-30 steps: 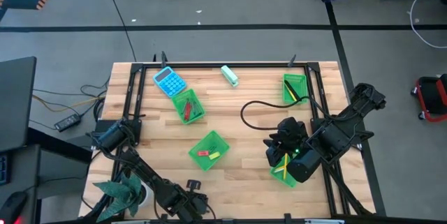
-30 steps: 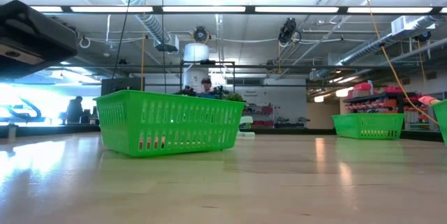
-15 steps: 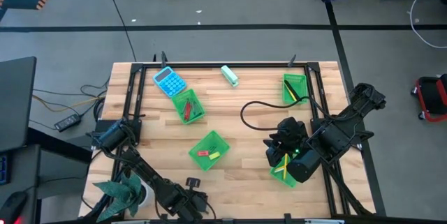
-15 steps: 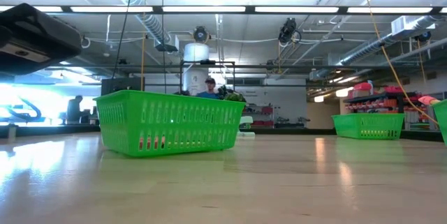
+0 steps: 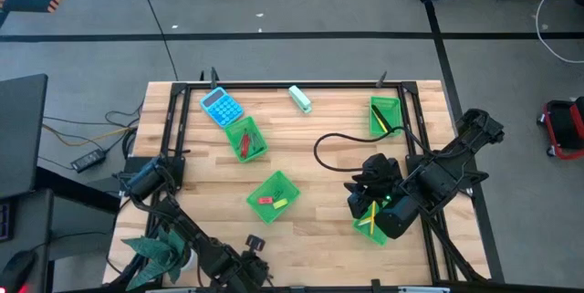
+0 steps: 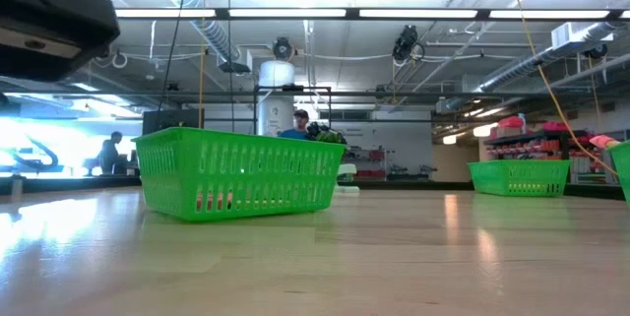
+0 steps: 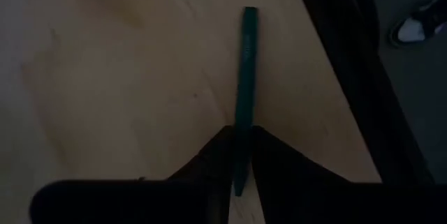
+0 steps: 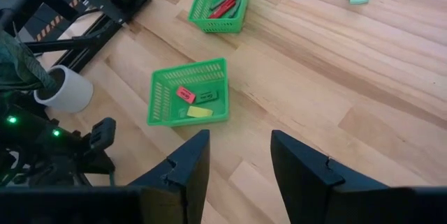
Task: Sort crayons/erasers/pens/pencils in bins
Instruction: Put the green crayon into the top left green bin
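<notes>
Step in hand — picking a pen (image 7: 242, 98) off the tabletop's (image 5: 319, 120) near edge: left pincer (image 7: 239, 155) straddles it, fingers barely touching. Right pincer (image 8: 237, 158) gapes empty above a bin (image 5: 372, 221). Next: pinch firmly, lift.

Four green bins (image 5: 273, 195) hold sorted items; a dark pen (image 7: 243, 98) lies flat.
</notes>
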